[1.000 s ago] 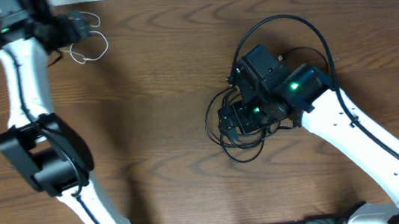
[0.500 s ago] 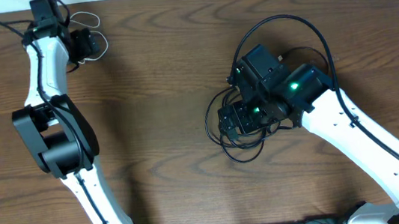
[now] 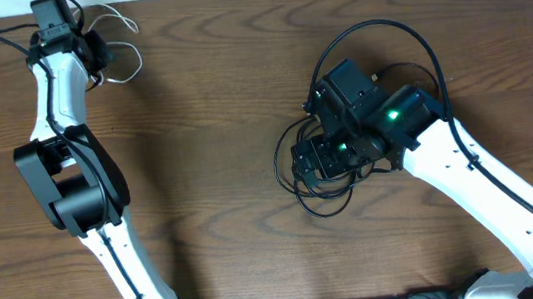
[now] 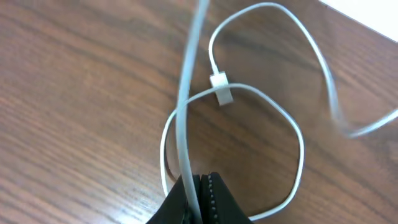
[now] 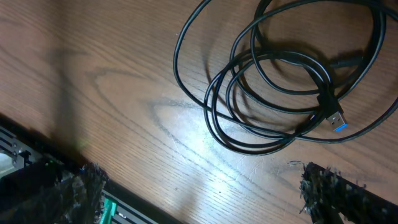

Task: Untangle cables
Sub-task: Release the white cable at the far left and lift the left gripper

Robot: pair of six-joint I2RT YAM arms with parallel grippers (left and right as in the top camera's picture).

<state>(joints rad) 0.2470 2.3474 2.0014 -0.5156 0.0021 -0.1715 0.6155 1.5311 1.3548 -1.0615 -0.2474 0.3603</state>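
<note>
One white cable (image 4: 183,112) lies in loose loops at the far left corner of the wooden table (image 3: 213,125), with one small white plug (image 4: 221,88) resting across its own loop. The left gripper (image 4: 198,198) has its fingers pressed together on a raised strand of it. The black cables (image 5: 322,94) sit in one overlapping coil mid-right on the table, well apart from the white one, with a single blue-tongued USB plug (image 5: 336,122) showing, though how many cords form the coil cannot be told; the right gripper (image 5: 199,180) hangs above it, fingers spread wide.

Overhead looks straight down; close wrist views share its cables (image 4: 185,93) and table (image 3: 213,125).
</note>
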